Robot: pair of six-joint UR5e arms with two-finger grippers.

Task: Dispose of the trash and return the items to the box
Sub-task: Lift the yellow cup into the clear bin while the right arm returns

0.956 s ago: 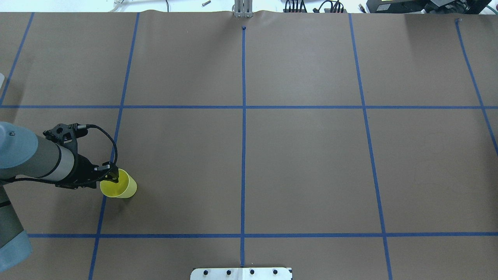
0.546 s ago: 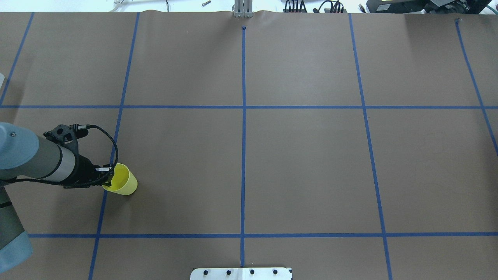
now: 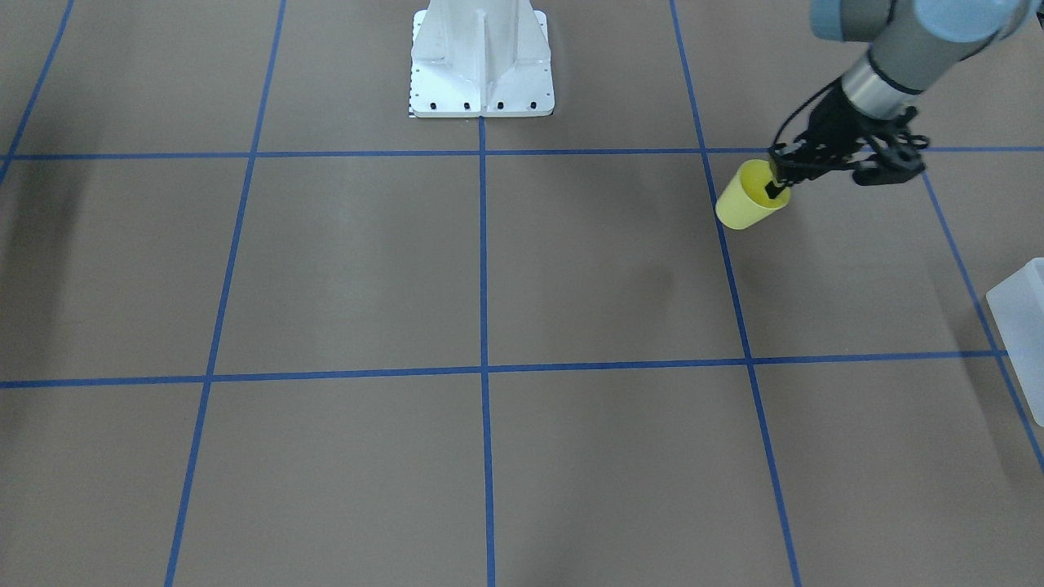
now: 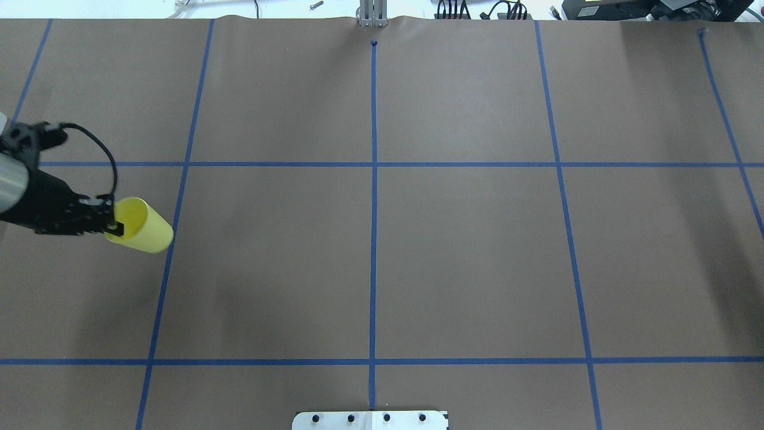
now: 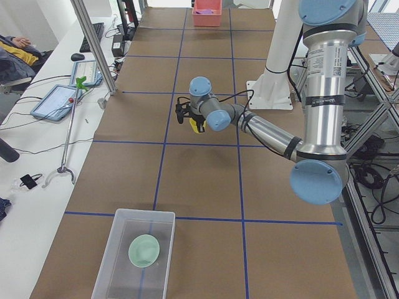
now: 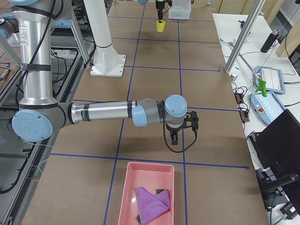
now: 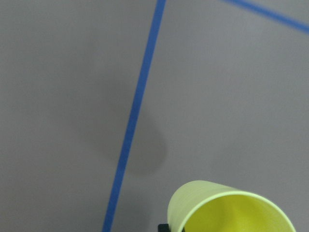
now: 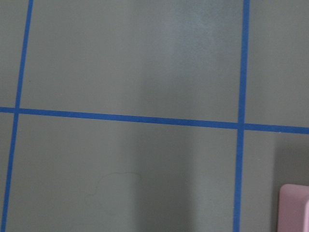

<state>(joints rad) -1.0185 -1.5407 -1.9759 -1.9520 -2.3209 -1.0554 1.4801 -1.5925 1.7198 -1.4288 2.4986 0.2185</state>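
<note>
- Pinching the yellow cup [image 4: 143,230] by its rim, left jaws hold it off the worktop [image 4: 382,269] for carrying, well apart from the box [image 5: 144,212].
- Right jaws: empty; open or closed, cannot tell.

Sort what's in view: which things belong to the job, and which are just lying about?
Job: small tapered yellow cup, held at its rim by the left gripper; translucent white plastic box.
Lying about: pale green bowl in the box; pink tray; purple cloth in it.
</note>
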